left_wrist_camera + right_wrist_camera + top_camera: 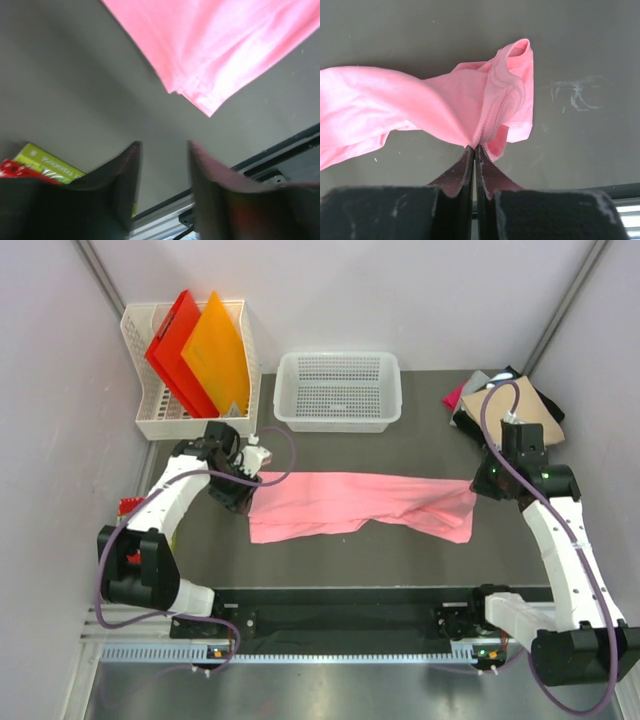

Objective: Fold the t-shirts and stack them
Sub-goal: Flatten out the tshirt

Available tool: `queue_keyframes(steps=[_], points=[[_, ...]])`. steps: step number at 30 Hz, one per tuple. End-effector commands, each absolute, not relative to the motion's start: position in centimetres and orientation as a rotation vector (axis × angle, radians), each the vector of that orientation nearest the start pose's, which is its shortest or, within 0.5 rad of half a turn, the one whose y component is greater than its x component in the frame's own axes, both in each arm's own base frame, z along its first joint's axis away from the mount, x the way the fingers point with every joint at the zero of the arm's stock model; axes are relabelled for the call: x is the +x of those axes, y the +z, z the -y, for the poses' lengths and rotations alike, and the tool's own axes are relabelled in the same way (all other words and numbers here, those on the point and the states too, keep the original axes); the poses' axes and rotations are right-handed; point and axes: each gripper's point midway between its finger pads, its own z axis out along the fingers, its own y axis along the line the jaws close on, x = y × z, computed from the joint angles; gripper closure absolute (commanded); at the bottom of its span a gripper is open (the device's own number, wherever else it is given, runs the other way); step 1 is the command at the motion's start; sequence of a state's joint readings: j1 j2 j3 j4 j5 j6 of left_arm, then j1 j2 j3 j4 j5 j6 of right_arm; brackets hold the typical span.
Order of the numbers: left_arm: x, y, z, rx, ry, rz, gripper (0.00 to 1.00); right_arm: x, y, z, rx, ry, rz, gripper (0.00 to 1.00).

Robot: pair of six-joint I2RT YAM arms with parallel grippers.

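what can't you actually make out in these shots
Top external: the folded stack at far right is partly covered by the right arm's cable and wrist; its shirts cannot be counted.
Left wrist: the green and red packet is cut off by the open left gripper; its print is blurred.
Right wrist: the pink t-shirt, pinched by the right gripper, runs off the left edge.

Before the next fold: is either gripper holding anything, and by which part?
The right gripper is shut on the pink t-shirt, pinching a bunched hemmed edge at its right end. The left gripper is open, holding nothing.
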State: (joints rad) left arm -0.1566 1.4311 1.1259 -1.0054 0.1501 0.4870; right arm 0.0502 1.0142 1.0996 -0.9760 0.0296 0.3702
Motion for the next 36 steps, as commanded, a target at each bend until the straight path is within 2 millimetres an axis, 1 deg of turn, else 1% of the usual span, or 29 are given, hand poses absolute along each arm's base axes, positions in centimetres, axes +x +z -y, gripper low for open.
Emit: queue_keyframes(steps=[1, 4, 6, 9, 14, 15, 19, 25, 28, 36], points=[[23.5, 8.9, 5.7, 0.939, -0.234, -2.756, 0.42, 25.3, 20.2, -2.5, 0.41, 0.166, -2.409, 1.0], [23.5, 7.7, 5.7, 0.939, -0.224, -2.77, 0.41, 25.1, 19.6, -2.5, 0.412, 0.167, -2.419, 1.0], [23.7, 7.1, 5.8, 0.929, -0.233, -2.792, 0.43, 25.0, 19.4, -2.6, 0.412, 0.171, -2.424, 1.0], [24.7, 6.6, 6.0, 0.906, -0.227, -2.786, 0.45, 25.0, 19.5, -2.7, 0.406, 0.179, -2.42, 1.0], [26.9, 6.7, 6.9, 0.836, -0.246, -2.772, 0.47, 24.8, 19.7, -2.7, 0.399, 0.176, -2.42, 1.0], [27.0, 6.4, 7.2, 0.833, -0.27, -2.786, 0.48, 24.8, 19.8, -2.6, 0.399, 0.173, -2.42, 1.0], [28.1, 6.4, 7.8, 0.795, -0.297, -2.785, 0.51, 24.5, 19.7, -2.7, 0.394, 0.174, -2.424, 1.0], [28.4, 6.0, 8.2, 0.79, -0.323, -2.797, 0.57, 24.3, 19.5, -2.4, 0.392, 0.154, -2.43, 1.0], [28.0, 5.5, 8.0, 0.797, -0.317, -2.811, 0.6, 24.4, 19.5, -2.4, 0.394, 0.156, -2.43, 1.0], [27.9, 5.2, 7.8, 0.801, -0.305, -2.818, 0.62, 24.7, 19.7, -2.4, 0.393, 0.157, -2.431, 1.0]])
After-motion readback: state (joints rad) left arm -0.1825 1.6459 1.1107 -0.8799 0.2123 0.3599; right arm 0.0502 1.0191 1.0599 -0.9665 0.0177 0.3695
